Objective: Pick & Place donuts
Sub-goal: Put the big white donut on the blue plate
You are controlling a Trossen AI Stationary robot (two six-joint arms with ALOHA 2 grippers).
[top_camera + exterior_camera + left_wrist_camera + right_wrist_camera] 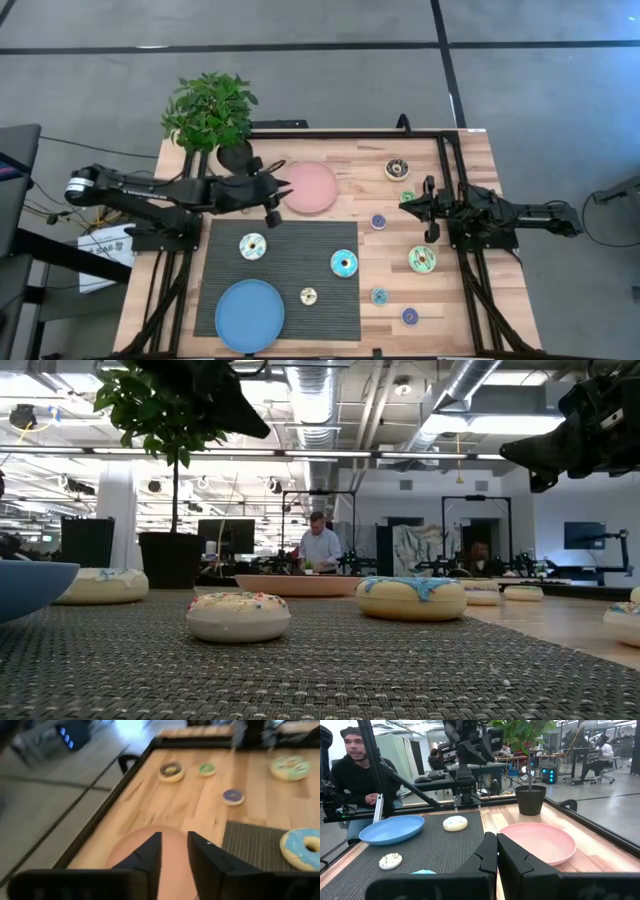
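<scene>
L gripper [276, 192] hangs over the near rim of the round pink plate [312, 187]; fingers [150, 855] a little apart, nothing between them, just plate below. Donuts are rings, all lying flat, holes up, no long axis. Closest to L gripper: cream blue-drizzled donut [252, 245], just below it on the dark ribbed mat [300, 240]; further along the mat a teal-iced donut [344, 263] and a small cream donut w/ brown stripes [308, 296]. Round blue plate [249, 314] sits at the mat's front-left corner, near table edge. Potted green plant [212, 112] close behind L arm, tight room there. R gripper [408, 205] waits over bare wood, fingers together, empty. Around it: small green donut [407, 197] touching-close, brown-iced donut [397, 169], blue-purple donut [378, 221], larger pale green donut [421, 260]. Open wood between the two grippers.
</scene>
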